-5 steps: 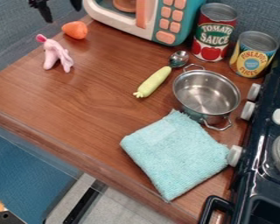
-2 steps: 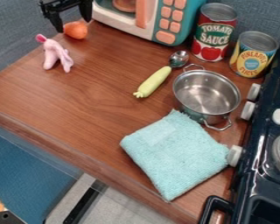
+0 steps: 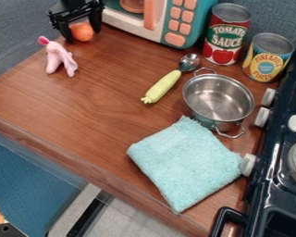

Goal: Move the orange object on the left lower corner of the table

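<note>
Hanging at the upper left, the black hand (image 3: 84, 37) is holding its fingers wide apart, with the orange object (image 3: 83, 32) between them; whether they are touching it, I cannot tell. Rounded and smooth, the object is resting on the wooden bench (image 3: 101, 97), near the toy microwave (image 3: 166, 21) and pink toy (image 3: 59, 58).

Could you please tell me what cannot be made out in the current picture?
All in the camera view:
- Orange object: its left side is partly hidden by the hand; contact between them is unclear from this angle.
- Toy microwave: cut off by the top edge.
- Stove: cut off by the right edge.
- Tabletop under the cloth: covered.
</note>
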`<state>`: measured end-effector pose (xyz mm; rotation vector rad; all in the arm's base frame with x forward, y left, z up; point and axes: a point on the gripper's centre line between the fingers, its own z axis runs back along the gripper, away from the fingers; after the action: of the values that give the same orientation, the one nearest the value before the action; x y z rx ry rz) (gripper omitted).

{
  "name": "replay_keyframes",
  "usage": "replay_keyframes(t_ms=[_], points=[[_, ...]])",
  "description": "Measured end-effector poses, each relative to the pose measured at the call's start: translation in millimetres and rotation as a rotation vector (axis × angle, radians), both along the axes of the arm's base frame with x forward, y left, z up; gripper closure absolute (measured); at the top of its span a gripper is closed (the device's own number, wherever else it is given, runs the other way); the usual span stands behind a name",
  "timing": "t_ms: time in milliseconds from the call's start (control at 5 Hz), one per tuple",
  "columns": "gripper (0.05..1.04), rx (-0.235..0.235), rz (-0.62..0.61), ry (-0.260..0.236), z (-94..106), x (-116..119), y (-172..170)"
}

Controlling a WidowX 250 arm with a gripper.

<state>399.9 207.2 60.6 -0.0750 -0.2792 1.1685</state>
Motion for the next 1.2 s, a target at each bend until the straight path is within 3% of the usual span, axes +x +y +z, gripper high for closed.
replay_keyframes(t_ms=[200,400,600,1000,1200], points=[[0.391,0.017,0.002,-0.020,-0.3,2.6,2.5],[0.474,0.024,0.003,-0.024,-0.2,2.7,3.2],[0.474,0.024,-0.005,-0.008,0.4,0.2,2.9],[0.474,0.025,-0.030,-0.071,53.5,-7.3,-6.1],[0.474,0.025,0.000,-0.079,77.4,-34.0,-9.6]])
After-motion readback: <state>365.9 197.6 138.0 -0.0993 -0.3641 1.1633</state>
